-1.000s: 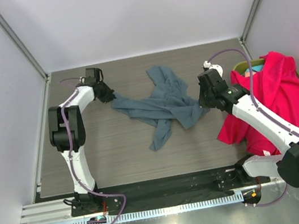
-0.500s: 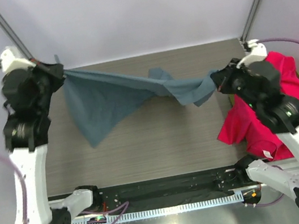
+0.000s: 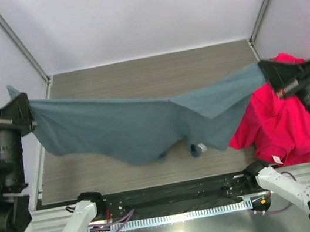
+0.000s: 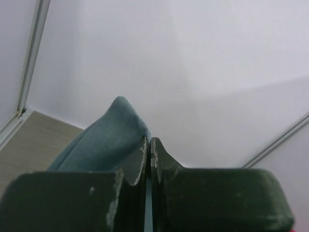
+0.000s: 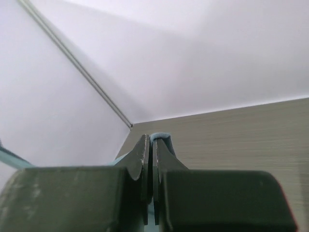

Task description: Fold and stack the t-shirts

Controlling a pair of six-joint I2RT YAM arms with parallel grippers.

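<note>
While jaws pinch opposite edges, grey-blue t-shirt [image 3: 127,129] hangs stretched above table [image 3: 136,77].

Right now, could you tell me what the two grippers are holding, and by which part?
Both pinch the grey-blue t-shirt: the left gripper at one end, the right gripper at the opposite end, stretching it between them.

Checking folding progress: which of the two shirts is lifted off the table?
The grey-blue t-shirt, stretched in midair between the left gripper and right gripper; the pink-red t-shirt lies heaped at the right.
</note>
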